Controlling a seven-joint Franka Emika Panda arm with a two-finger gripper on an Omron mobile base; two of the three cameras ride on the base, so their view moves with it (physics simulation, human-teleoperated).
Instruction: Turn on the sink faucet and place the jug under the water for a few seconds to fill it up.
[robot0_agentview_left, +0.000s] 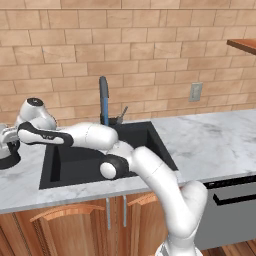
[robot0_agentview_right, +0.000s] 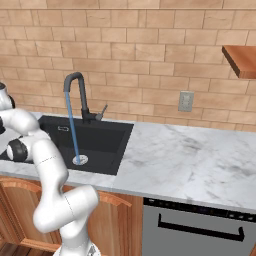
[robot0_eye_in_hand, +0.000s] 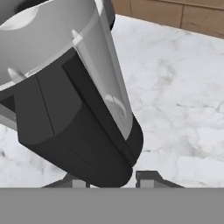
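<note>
The jug (robot0_eye_in_hand: 57, 57), clear glass with a black base and black side handle, looms tilted and very close in the hand view. My gripper (robot0_eye_in_hand: 114, 179) has a fingertip on each side of the black handle and is shut on it. In the left base view the arm reaches far left across the sink (robot0_agentview_left: 150, 142), with the gripper (robot0_agentview_left: 6, 137) at the jug (robot0_agentview_left: 7, 159) on the counter left of the basin. The sink faucet (robot0_agentview_right: 75, 82) stands behind the black sink (robot0_agentview_right: 112, 132). A thin blue stream of water (robot0_agentview_right: 73, 130) runs from its spout to the drain (robot0_agentview_right: 80, 160).
A marble counter (robot0_agentview_right: 200, 160) stretches right of the basin. A wall outlet (robot0_agentview_right: 186, 101) sits on the brick wall, with a wooden shelf (robot0_agentview_right: 242, 60) high at the right. A dishwasher front (robot0_agentview_right: 200, 225) is under the counter.
</note>
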